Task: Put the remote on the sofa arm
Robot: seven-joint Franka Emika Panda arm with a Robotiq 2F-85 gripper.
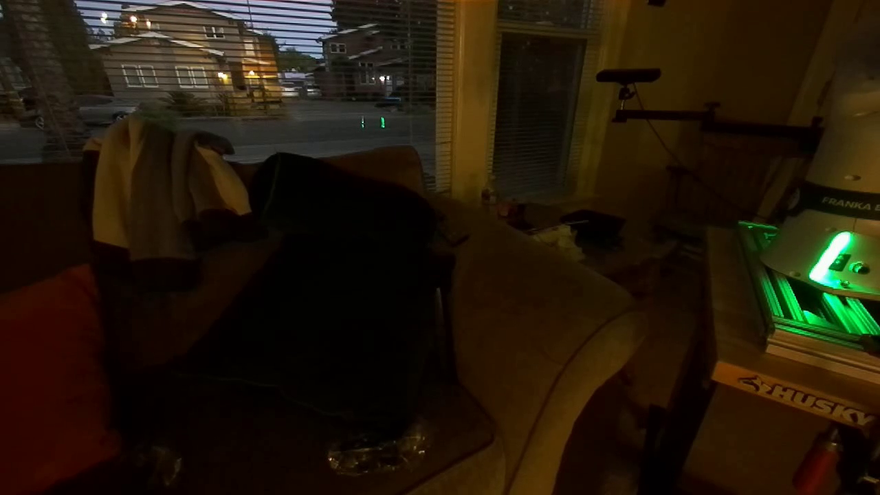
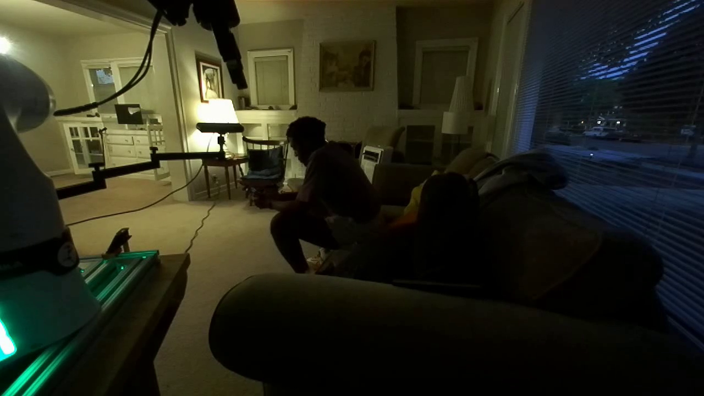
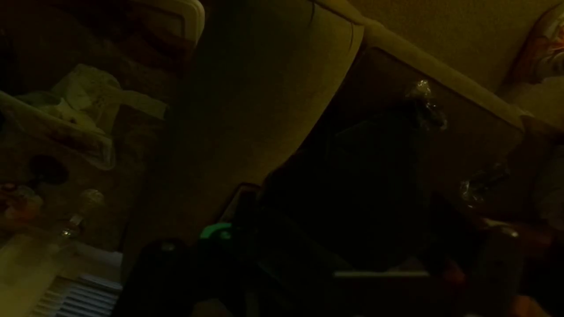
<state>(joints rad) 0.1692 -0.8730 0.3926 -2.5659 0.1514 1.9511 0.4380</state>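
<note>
The sofa arm (image 1: pixel 543 295) is tan and rounded; it also shows in an exterior view (image 2: pixel 341 319) and in the wrist view (image 3: pixel 269 92). My gripper (image 2: pixel 235 77) hangs high at the top of an exterior view. In the wrist view its dark fingers (image 3: pixel 346 215) are wide apart over the dark cushion, and I see nothing held between them. I cannot make out the remote for certain. A small dark thing (image 1: pixel 454 235) lies near the back of the sofa arm, too dark to identify.
A large dark cushion (image 1: pixel 323 323) leans against the sofa arm's inner side. Clear plastic wrappings (image 1: pixel 378 450) lie on the seat. An orange pillow (image 1: pixel 48 378) and a draped blanket (image 1: pixel 158 185) are farther along. A person (image 2: pixel 335 187) sits on the sofa.
</note>
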